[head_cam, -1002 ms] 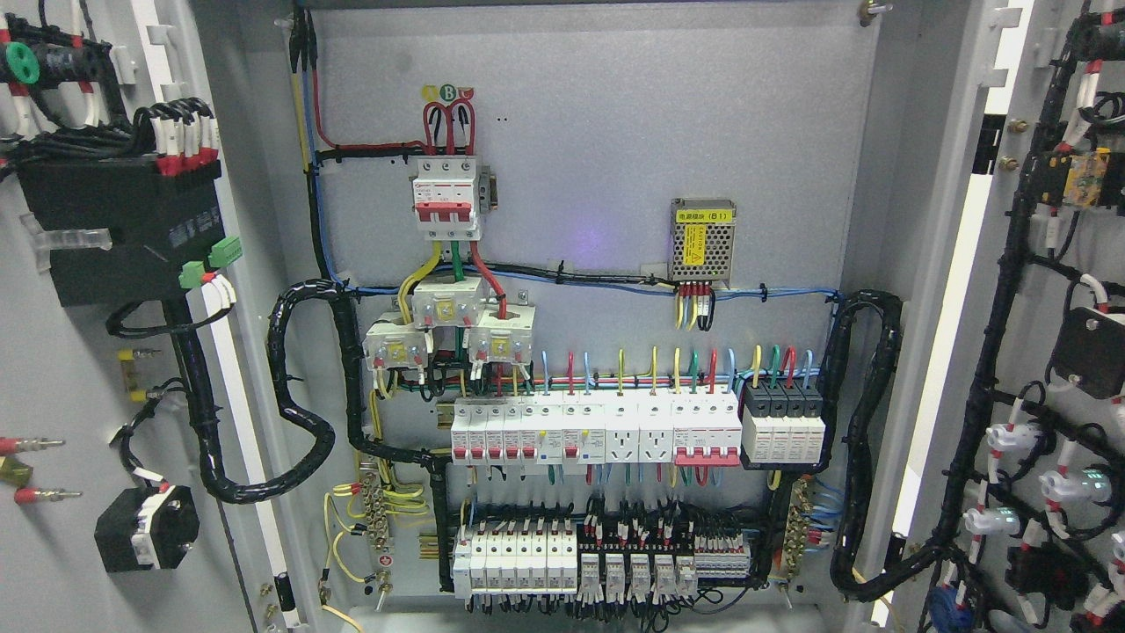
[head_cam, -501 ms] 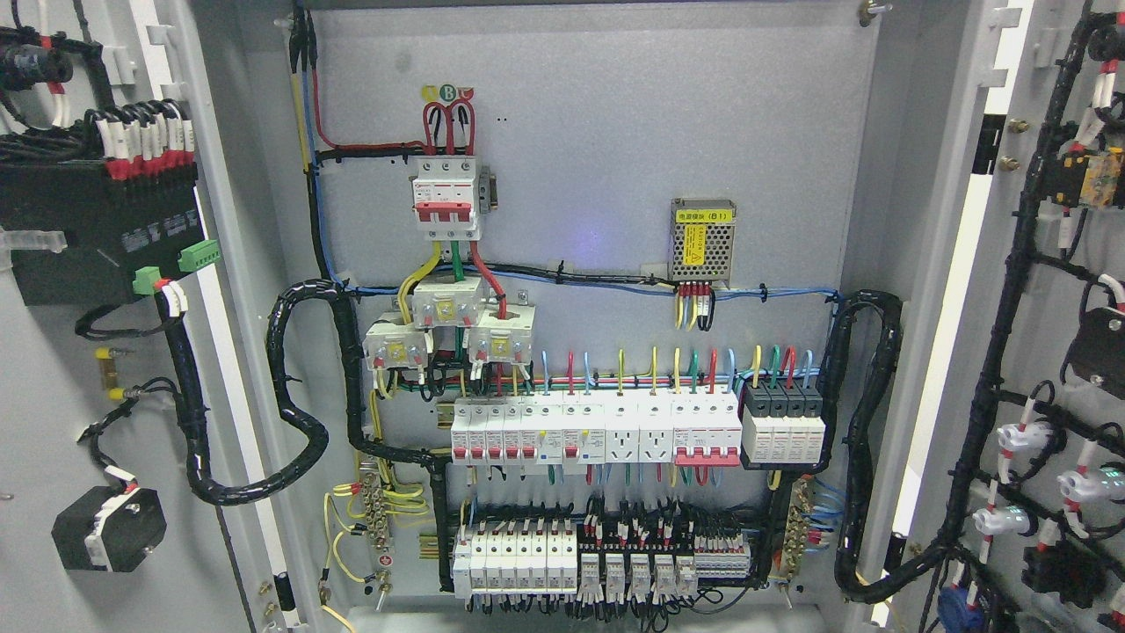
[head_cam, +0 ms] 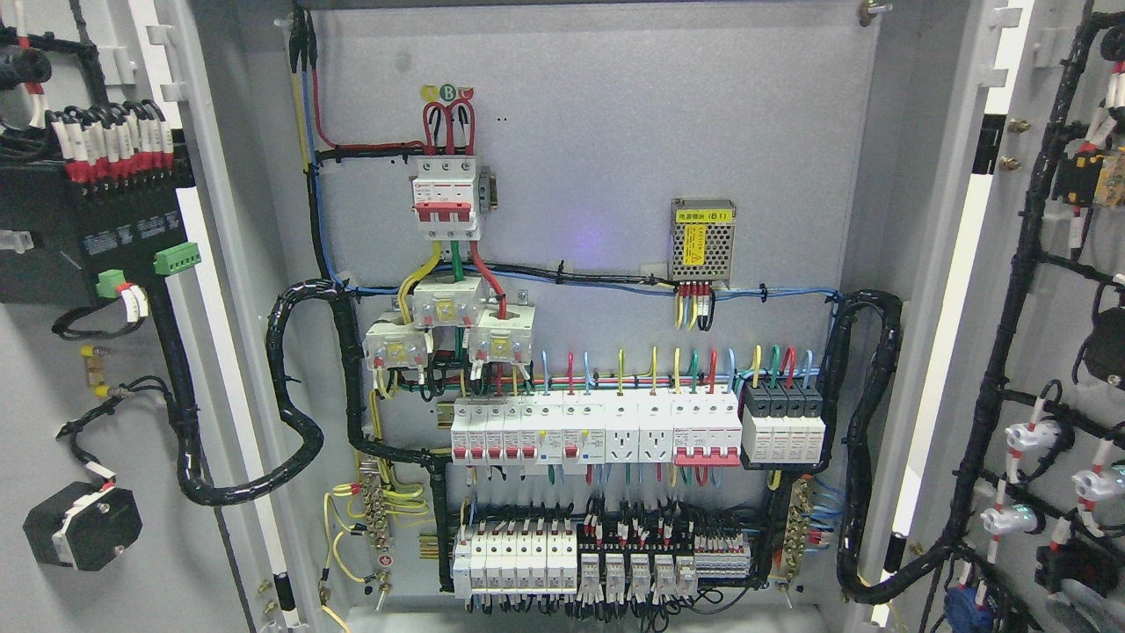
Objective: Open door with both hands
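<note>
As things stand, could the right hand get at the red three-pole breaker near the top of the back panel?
Probably yes: both doors, left and right, are swung wide, and nothing stands before the red breaker. The right hand itself is out of view, so its reach cannot be judged.

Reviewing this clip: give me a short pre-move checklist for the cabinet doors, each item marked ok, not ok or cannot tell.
1. Left door swung open, inner face toward the camera: ok.
2. Right door swung open, inner face showing: ok.
3. Back panel with its breakers fully exposed between the doors: ok.
4. Black cable loom running from the left door into the cabinet hangs in a slack curve, not stretched: ok.
5. Black cable loom on the right side also loops loosely: ok.
6. Robot hands in view to confirm their hold on the doors: cannot tell, neither shows.
</note>
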{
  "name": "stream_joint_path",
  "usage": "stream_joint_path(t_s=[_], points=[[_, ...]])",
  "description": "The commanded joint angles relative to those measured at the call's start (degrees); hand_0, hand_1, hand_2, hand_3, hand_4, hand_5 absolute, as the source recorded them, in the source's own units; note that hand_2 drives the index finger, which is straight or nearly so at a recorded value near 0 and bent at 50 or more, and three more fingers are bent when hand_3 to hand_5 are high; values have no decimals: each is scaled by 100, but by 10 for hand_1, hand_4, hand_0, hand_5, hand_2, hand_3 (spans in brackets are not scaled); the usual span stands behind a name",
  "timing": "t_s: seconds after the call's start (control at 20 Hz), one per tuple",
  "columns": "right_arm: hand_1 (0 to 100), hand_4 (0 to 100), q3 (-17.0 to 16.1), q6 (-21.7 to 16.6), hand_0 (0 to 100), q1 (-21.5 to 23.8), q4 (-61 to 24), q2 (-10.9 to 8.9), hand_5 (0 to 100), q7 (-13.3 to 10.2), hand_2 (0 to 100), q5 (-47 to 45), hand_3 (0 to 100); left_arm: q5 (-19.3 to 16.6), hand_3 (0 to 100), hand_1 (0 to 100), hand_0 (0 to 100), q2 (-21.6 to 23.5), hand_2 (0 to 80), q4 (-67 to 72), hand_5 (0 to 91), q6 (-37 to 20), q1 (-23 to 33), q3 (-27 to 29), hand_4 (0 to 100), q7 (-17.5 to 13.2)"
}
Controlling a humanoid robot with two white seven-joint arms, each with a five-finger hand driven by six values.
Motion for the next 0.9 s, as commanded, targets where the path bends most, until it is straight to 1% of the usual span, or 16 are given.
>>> stream_joint_path(t_s=[0.0,0.2,0.3,0.5,0.7,0.85], points=[[0,0,-152,1,0,49,114,-163,0,245,0,-171,0,174,0,0,0,28,0,112,0,-3874,9,770,29,-1],[0,0,-161,1,0,67,193,-233,0,245,0,-249,0,182,0,0,0,72,0,271,0,-3777,0,788,30,-1],[0,0,-187,1,0,67,237,-259,0,245,0,-381,0,182,0,0,0,90,0,332,0,-3585,-9,788,30,-1],[0,0,-301,1,0,67,377,-400,0,254,0,-627,0,182,0,0,0,134,0,447,0,-3023,-88,797,30,-1],[0,0,-345,1,0,67,404,-435,0,254,0,-707,0,182,0,0,0,230,0,482,0,-2293,-106,788,30,-1],[0,0,-337,1,0,67,439,-505,0,263,0,-742,0,182,0,0,0,274,0,578,0,-1923,-254,788,30,-1]])
